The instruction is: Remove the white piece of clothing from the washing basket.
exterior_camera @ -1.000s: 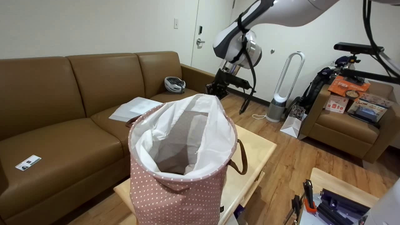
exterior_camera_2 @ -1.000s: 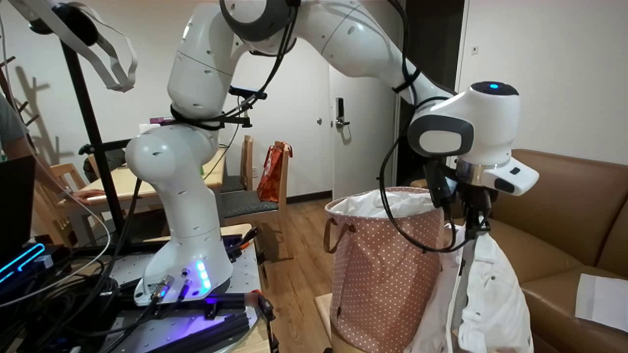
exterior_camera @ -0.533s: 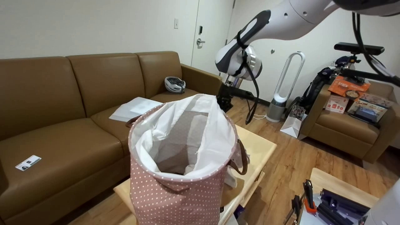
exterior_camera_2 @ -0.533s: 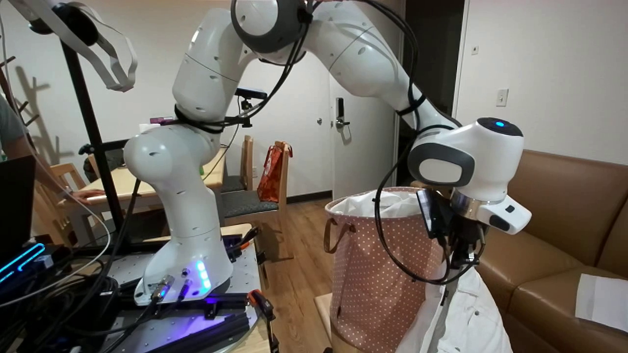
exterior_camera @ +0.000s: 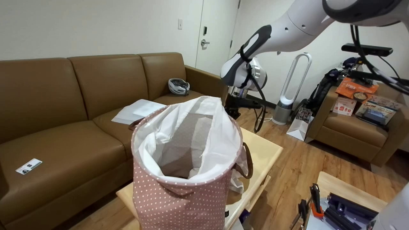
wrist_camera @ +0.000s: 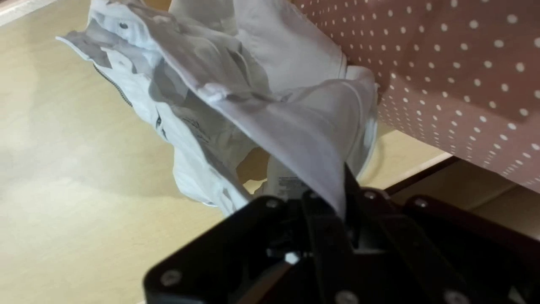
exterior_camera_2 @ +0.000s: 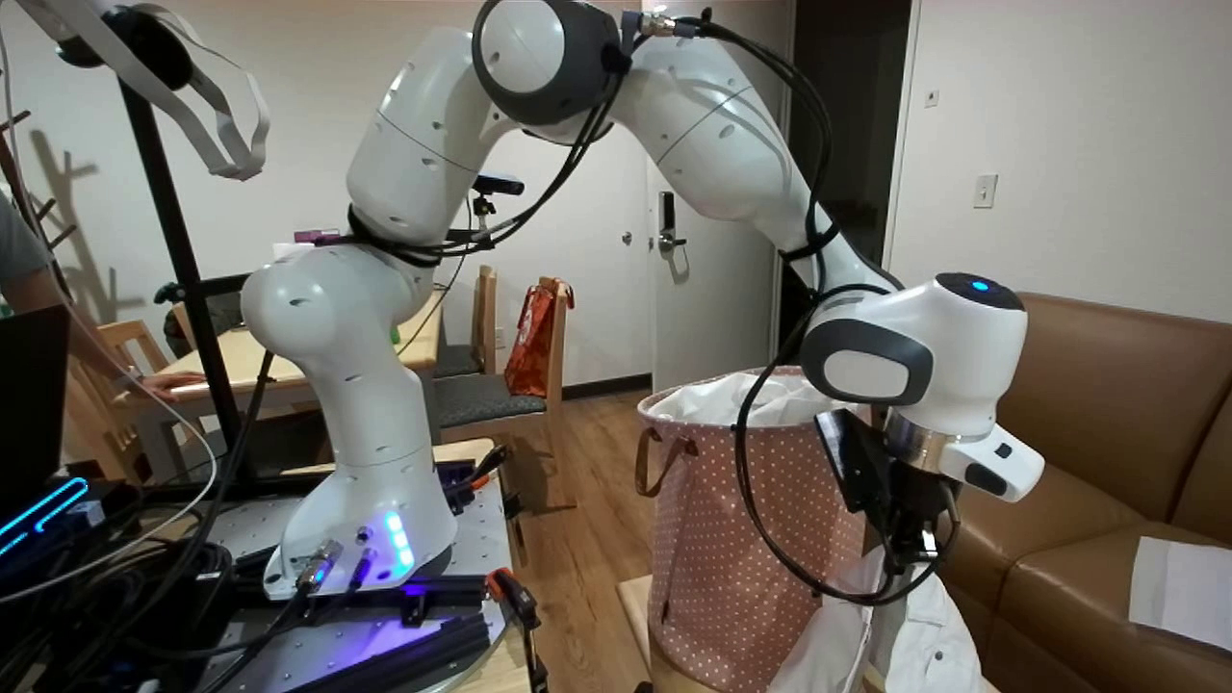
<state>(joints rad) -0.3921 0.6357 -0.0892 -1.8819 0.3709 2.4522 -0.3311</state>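
The gripper [wrist_camera: 337, 207] is nearly closed, pinching an edge of the white garment [wrist_camera: 291, 131]; the garment hangs outside the basket [wrist_camera: 447, 71], just beside its wall, over the table [wrist_camera: 105, 169]; the sofa [exterior_camera: 108, 86] stands beyond.

Pretty sure the orange box [exterior_camera: 348, 88] on the armchair [exterior_camera: 354, 129] says RAMEN. Small print [wrist_camera: 290, 182] inside the white garment [wrist_camera: 291, 122] in the wrist view is too blurry to read, same with the card [exterior_camera: 29, 166] on the sofa [exterior_camera: 105, 89], tbh.
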